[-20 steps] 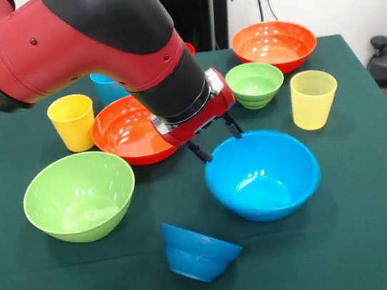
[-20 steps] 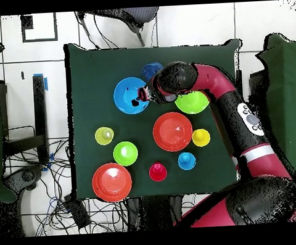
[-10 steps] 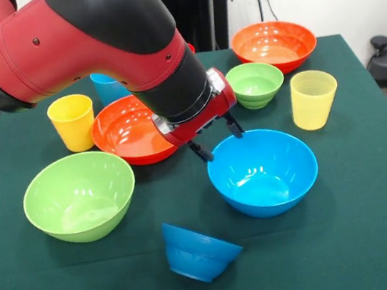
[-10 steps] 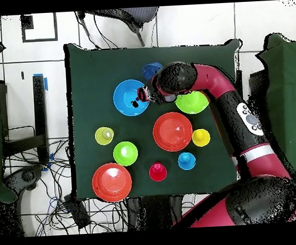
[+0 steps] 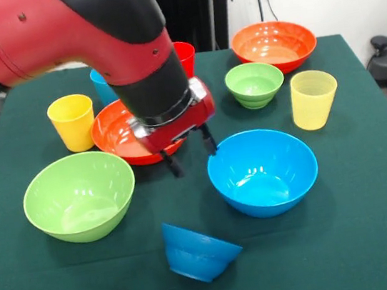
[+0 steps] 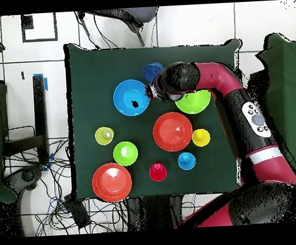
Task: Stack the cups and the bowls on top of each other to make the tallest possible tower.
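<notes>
Lifted clear of the big blue bowl [image 5: 263, 172], the fingers [image 5: 208, 139] hang spread and empty.

Robot lab: cables [image 6: 62, 203] trailing over tiled floor [image 6: 188, 26].

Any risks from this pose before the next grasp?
1. The end effector hangs open and empty between the big blue bowl and the near orange-red bowl; a descent here could clip the big blue bowl's rim.
2. The small dark blue bowl lies tipped on its side, so it is likely to roll or slide if gripped.
3. Nothing is stacked yet; glossy bowls may slip from a rim grasp.
</notes>
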Available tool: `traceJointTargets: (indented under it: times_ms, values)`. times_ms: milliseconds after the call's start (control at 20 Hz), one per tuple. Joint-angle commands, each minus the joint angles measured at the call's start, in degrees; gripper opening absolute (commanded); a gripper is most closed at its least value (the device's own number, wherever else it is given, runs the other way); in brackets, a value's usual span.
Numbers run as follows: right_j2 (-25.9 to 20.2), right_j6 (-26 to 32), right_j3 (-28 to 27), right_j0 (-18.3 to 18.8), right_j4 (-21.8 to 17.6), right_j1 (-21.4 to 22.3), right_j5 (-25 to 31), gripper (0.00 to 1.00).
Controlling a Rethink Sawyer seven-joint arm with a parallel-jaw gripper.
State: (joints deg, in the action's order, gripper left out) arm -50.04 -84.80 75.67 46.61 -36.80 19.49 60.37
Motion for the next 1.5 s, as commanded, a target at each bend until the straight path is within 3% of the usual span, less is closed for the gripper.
traceJointTargets:
  times_ms: [50, 350, 650, 850, 1000, 1500]
  values:
    - [4.30, 8.41, -4.55, -0.61, -8.74, 4.68, -9.05, 1.00]
    - [3.70, 8.99, -5.30, -1.00, -6.14, 3.75, -7.93, 1.00]
    - [3.04, 5.46, -3.05, -1.26, -7.05, 5.02, -17.36, 1.00]
    - [7.05, 2.08, -4.85, -4.49, -10.48, 5.00, -19.54, 1.00]
    - [8.91, 2.41, -6.01, -6.32, -9.70, 2.46, -16.24, 1.00]
    - [10.73, 5.94, -5.61, -7.93, -6.90, 0.28, -12.15, 1.00]
